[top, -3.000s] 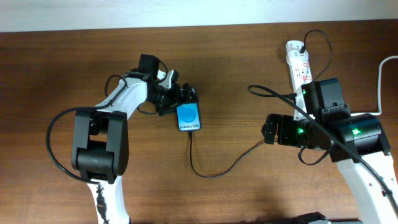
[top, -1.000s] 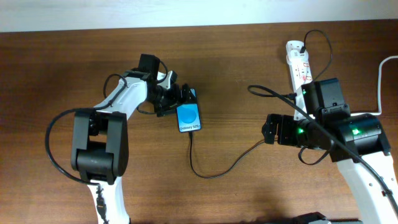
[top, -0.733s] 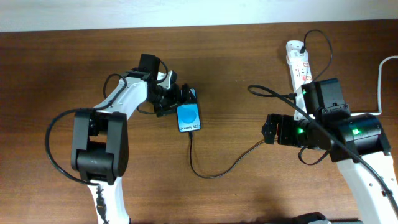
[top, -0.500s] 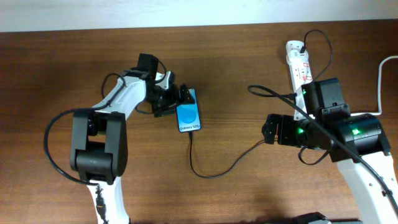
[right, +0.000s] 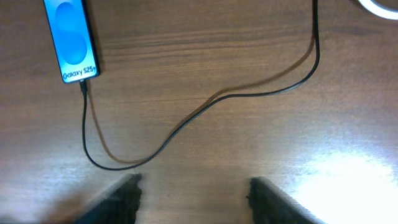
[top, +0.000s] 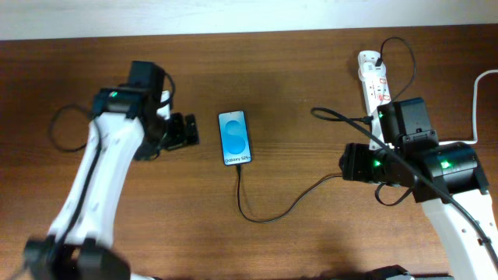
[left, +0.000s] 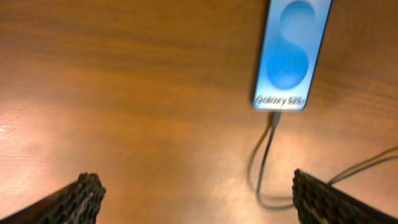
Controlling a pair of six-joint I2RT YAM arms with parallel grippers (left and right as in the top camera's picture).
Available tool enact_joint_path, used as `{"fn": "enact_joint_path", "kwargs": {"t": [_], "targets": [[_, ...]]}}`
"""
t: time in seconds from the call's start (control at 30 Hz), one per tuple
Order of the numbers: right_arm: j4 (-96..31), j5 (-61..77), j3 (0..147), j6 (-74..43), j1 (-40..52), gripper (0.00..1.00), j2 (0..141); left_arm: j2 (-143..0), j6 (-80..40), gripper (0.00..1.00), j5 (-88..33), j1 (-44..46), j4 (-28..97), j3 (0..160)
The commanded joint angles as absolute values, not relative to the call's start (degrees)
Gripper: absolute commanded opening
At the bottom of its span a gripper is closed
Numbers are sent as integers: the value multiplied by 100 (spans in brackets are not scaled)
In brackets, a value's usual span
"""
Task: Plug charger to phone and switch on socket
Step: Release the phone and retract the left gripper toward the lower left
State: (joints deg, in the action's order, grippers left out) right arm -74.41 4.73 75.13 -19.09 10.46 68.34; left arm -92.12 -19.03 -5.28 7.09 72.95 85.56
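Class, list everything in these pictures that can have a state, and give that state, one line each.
Slim black-framed phone with blue screen: screen lit, lying face up.
Thin black charger cable: tip at the phone's lower edge, apparently plugged in.
White oblong power strip socket: switch position too small to tell.
Left pincer: open, empty.
Right pincer: open, empty.

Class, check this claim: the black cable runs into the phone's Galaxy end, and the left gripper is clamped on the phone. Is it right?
Not quite. The left gripper is not on the phone: the overhead view shows it off to the side, bare table between them, jaws open and empty. The black cable does run into the phone's Galaxy end.
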Motion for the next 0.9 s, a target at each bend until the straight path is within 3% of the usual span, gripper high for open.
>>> {"fn": "enact_joint_path", "kwargs": {"t": [0.0, 0.03, 0.07, 0.37, 0.67, 0.87], "targets": [[-7441, 401, 7607, -1887, 1004, 22, 6842, -8296, -1813, 99, 64, 714, 7695, 8543], [-7441, 401, 7607, -1887, 1007, 9, 6860, -8025, -1813, 99, 102, 714, 7800, 8541], [-7441, 403, 7607, -1887, 1007, 4, 6877, -7789, -1813, 99, 134, 714, 7887, 8538], [-6888, 355, 7664, -3503, 856, 4, 6971, -5618, -1815, 99, 792, 711, 8224, 8379], [-6733, 397, 8772, -3208, -1177, 4, 7279, -4672, -1817, 99, 1208, 711, 8838, 8346], [-6676, 904, 9653, -3107, -2281, 4, 8493, -4674, -1815, 99, 1205, 711, 9126, 8344]]}}
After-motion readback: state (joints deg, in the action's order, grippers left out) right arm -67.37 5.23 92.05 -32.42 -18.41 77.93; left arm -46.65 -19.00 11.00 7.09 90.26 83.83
